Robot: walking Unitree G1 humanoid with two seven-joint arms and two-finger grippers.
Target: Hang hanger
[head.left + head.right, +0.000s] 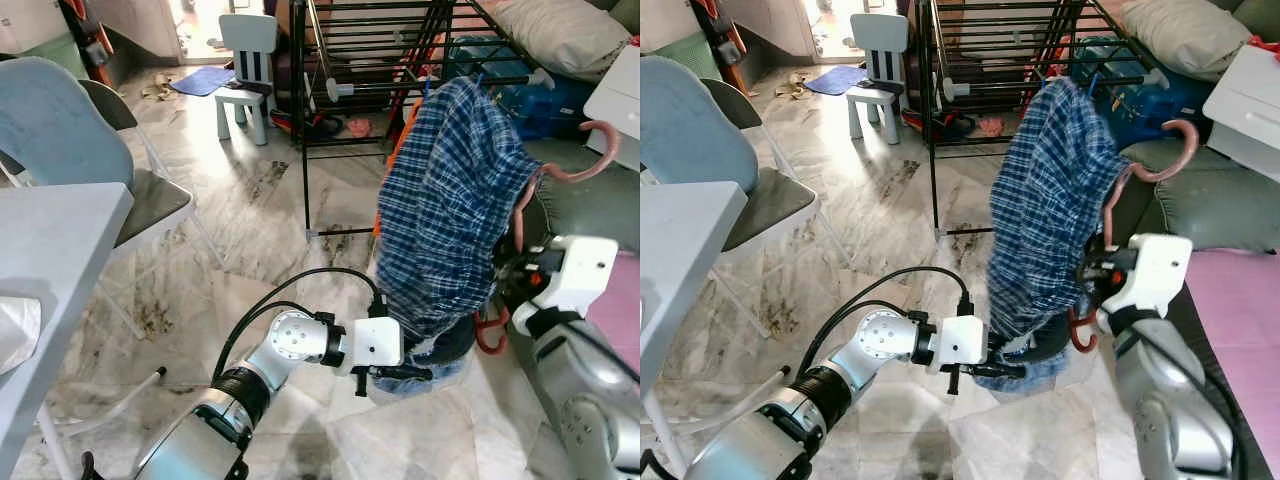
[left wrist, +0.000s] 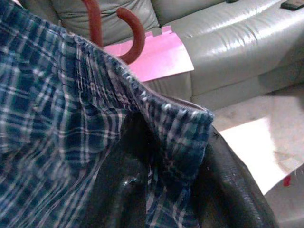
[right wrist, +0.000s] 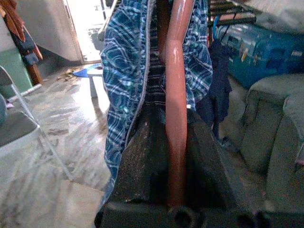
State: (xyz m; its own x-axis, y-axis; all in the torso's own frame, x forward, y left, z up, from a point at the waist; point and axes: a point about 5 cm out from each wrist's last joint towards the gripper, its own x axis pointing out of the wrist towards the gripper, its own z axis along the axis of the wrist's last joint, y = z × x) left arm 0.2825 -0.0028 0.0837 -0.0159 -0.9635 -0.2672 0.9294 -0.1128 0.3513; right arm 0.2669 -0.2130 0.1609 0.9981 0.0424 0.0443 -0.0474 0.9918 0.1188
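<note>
Marble-tile floor [image 1: 250, 200], living room, cluttered. Left to right: grey table [image 1: 50, 240] at the left edge with a folding chair [image 1: 90, 140] behind it, a small white kid's chair [image 1: 245, 70] further back, black drying rack [image 1: 380, 60] up centre, grey sofa [image 1: 1210, 200] with a pink sheet [image 1: 1240, 300] on the right.

Left gripper [image 1: 405, 372] is low, centre, fingers closed on the gathered waistband of the plaid garment [image 1: 450, 210]; the left wrist view shows checked cloth pinched between the black fingers [image 2: 123, 190]. The garment drapes off a reddish-brown hanger [image 1: 590, 160], whose hook curls up to the right of the cloth, in the air in front of the sofa and well short of the rack rails.

Right gripper [image 1: 1095, 275] sits at the garment's right side, clamped on the hanger's stem (right wrist view: the stem [image 3: 176, 118] runs straight down between the two fingers). A second curved red piece [image 1: 1080, 335] hangs just below that gripper, likely part of the same hanger, can't tell.

Step in hand, my read: carrying the loaded hanger toward the rack, not hung yet. Next move calls for raising the right arm so the hook clears a rail [image 1: 430, 88], turning the hook's opening toward it, lowering on; left should let go of the waistband first or the cloth may drag the hanger sideways.
</note>
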